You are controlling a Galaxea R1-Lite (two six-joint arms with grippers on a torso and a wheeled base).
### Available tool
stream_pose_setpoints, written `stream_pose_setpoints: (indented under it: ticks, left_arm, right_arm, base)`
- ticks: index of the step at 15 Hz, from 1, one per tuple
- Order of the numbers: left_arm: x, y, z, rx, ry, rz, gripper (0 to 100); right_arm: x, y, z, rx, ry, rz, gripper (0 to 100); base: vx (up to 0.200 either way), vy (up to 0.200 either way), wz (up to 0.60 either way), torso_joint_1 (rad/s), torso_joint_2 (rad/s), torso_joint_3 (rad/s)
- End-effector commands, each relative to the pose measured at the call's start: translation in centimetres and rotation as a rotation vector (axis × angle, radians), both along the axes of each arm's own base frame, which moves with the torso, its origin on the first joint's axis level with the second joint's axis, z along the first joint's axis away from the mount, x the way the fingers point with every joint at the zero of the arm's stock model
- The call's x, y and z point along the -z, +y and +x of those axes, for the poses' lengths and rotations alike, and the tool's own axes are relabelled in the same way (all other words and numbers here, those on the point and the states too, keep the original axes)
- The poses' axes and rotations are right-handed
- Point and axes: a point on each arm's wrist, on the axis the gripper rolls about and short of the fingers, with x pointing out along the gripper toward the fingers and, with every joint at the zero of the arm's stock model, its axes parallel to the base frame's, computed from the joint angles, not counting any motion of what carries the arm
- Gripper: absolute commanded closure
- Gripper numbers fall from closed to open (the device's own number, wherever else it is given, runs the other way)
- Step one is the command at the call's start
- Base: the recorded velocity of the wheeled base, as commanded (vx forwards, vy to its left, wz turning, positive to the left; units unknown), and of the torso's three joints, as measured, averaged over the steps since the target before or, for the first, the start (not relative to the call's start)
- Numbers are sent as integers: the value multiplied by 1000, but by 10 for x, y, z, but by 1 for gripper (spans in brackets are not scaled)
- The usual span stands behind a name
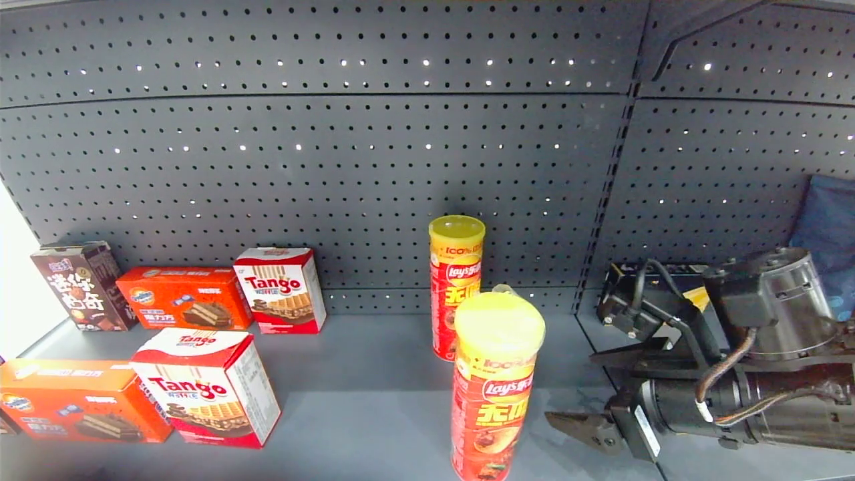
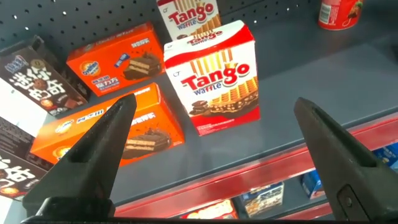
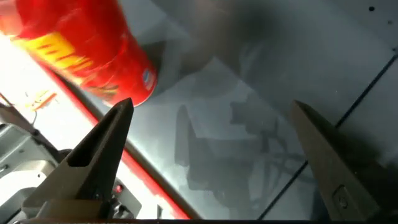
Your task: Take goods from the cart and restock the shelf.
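Right gripper (image 1: 569, 388): jaws wide, empty.
Front chip can (image 1: 493, 391): just beyond the fingertips, leftward, not touching.
Can axis: vertical.
Nearer arm: right.

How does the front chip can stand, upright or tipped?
Upright: the front chip can stands vertically on the shelf, top end up.

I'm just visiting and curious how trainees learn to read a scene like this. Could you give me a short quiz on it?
1. True or false: the front chip can lies on its side.
2. How many red-and-white wafer boxes stand on the shelf? A one, B two, C four.
3. Fill in: the right gripper beside that can is ____ (open or shut).
Key: 1 false; 2 B; 3 open.
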Motion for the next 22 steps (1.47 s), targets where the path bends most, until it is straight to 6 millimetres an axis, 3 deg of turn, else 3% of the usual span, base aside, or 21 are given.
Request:
stream_pose_setpoints:
  ticks: [1,10,22]
  left_arm:
    - [0,0,0,-3,5,-11,0]
    - [1,0,1,-3,6,-12,0]
    - [8,0,0,-5,28,-29,0]
  right_arm:
    - [6,5,5,-4,19,-16,0]
    - [16,19,21,-5,48,-41,0]
    - [26,39,14,-79,67,-62,0]
  base:
    - [0,0,0,0,0,0]
    - [0,0,0,0,0,0]
    - [0,0,0,0,0,0]
